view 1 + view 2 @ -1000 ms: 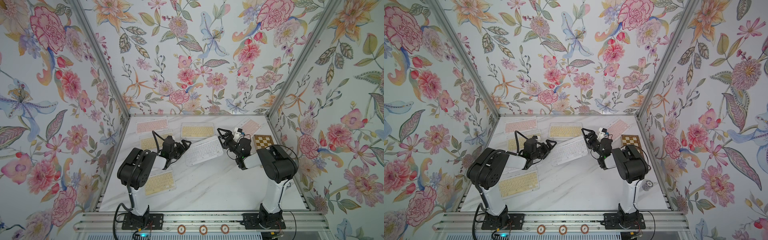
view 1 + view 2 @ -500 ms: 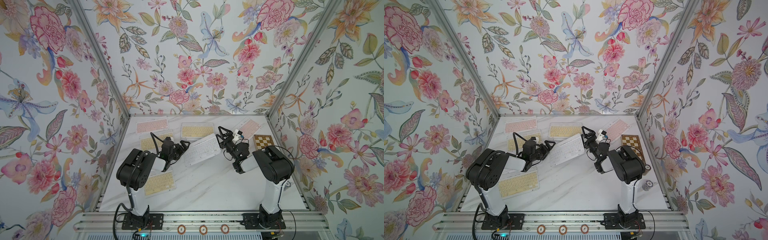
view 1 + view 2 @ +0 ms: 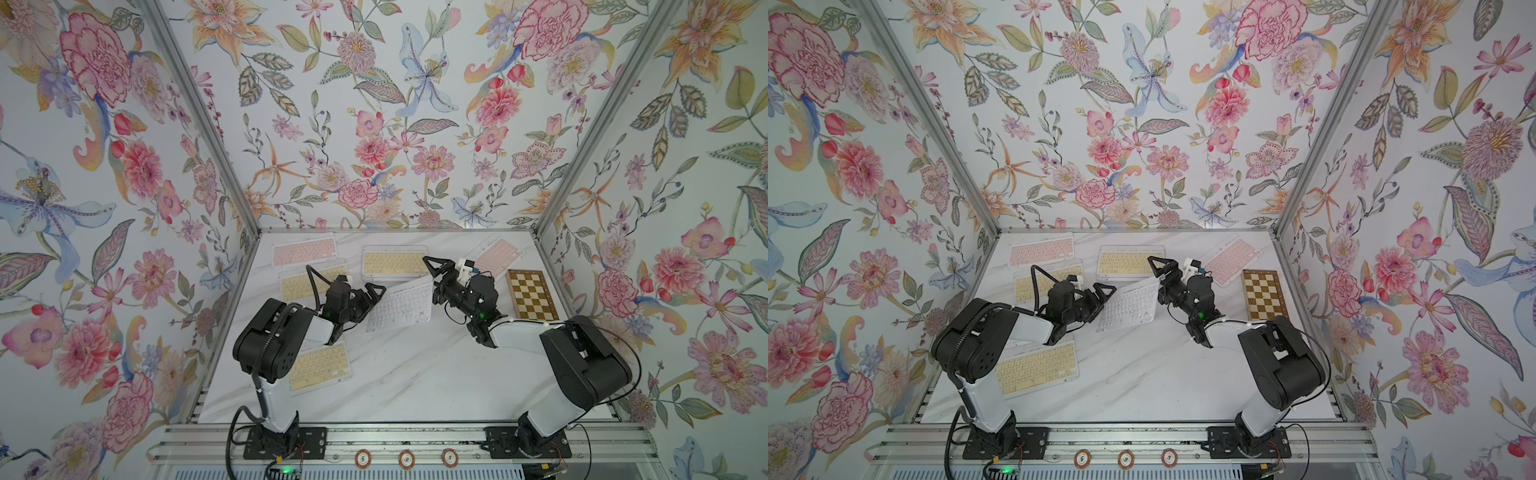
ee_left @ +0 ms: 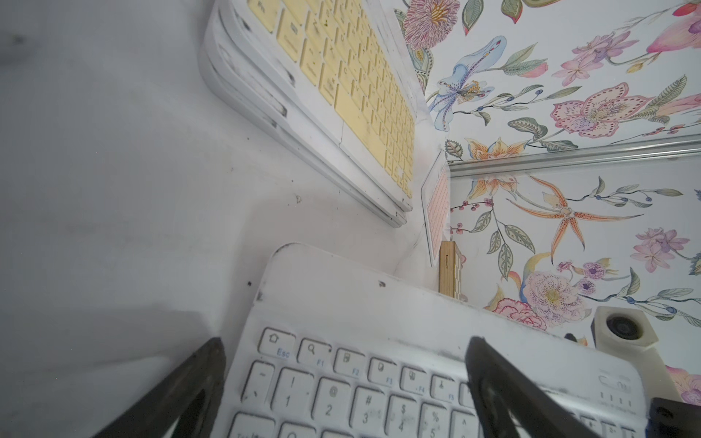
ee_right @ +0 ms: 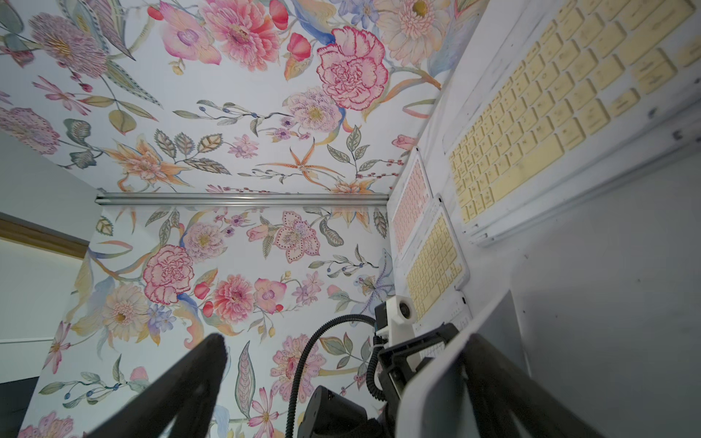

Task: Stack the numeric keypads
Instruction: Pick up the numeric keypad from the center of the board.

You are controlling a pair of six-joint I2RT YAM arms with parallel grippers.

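A white-keyed numeric keypad point(image 3: 399, 305) point(image 3: 1128, 305) lies tilted in mid-table between both arms. My left gripper point(image 3: 374, 299) point(image 4: 345, 379) is open astride its left edge, one finger over the keys point(image 4: 379, 322). My right gripper point(image 3: 434, 279) point(image 5: 345, 379) is open wide at its right edge. That edge is raised and shows its underside point(image 5: 447, 379) beside one finger. A stack of yellow keypads point(image 3: 395, 262) point(image 4: 360, 94) point(image 5: 550, 94) sits just behind. Other keypads lie singly: pink point(image 3: 303, 254), yellow point(image 3: 297, 284), yellow point(image 3: 320, 368) and pink point(image 3: 496, 255).
A brown-and-cream chessboard point(image 3: 532, 295) point(image 3: 1264, 299) lies at the right side beside my right arm. Floral walls point(image 3: 374, 124) close in the back and both sides of the marble table point(image 3: 415, 374).
My right gripper has moved a little to the left against the white keypad. The keypad has tilted up and looks narrower from above. The left gripper has stayed at its left edge.
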